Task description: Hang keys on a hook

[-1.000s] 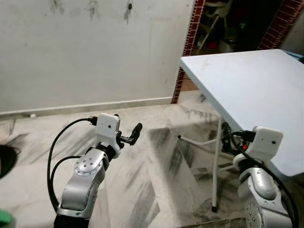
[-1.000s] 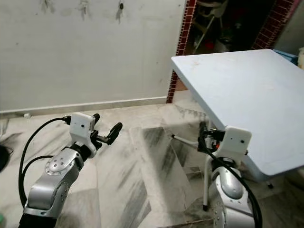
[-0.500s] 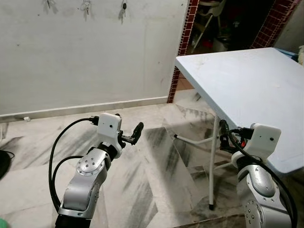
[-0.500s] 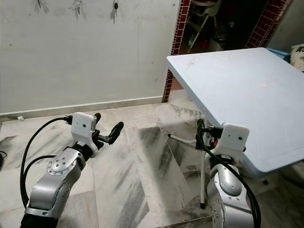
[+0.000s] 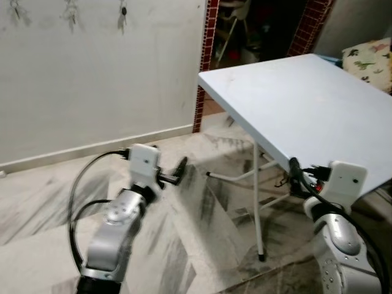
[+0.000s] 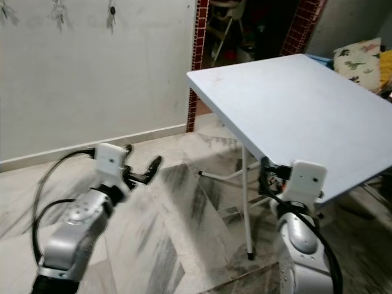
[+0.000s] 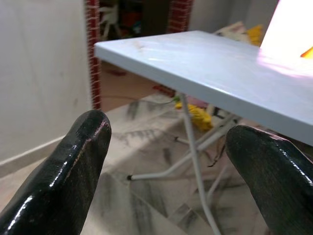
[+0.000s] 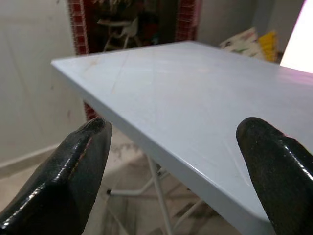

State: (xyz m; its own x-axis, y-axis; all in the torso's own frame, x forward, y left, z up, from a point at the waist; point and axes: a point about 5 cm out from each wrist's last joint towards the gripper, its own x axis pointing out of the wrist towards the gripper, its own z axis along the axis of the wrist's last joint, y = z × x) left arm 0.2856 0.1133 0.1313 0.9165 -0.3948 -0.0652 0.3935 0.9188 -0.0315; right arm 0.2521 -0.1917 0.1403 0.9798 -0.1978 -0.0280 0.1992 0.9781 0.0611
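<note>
**A:** While both arms hang low in front of the body, where are the keys?

**B:** Up on the white wall (image 5: 92,79), far to the robot's left. Three small dark things hang in a row near its top edge; the rightmost bunch of keys (image 5: 123,11) is the clearest, and the other two are too faint to name. I cannot make out the hooks themselves.

**A:** So nothing is carried?

**B:** Nothing. The left claw (image 7: 166,171) has its fingers spread wide, with only floor and desk between them. The right claw (image 8: 181,171) is just as wide apart and bare.

**A:** Which arm is nearer that wall?

**B:** The left one. Its claw (image 5: 177,171) points forward and right, toward the pale blue folding desk (image 5: 294,104), so the keys lie up and to the left of it, well apart. They hang straight down. The right claw (image 5: 294,174) sits a little above the desk's near edge.

**A:** Any containers?

**B:** None; I see no loose keys on the desk top either. My judgement: the robot is searching for a set to pick up.
</note>
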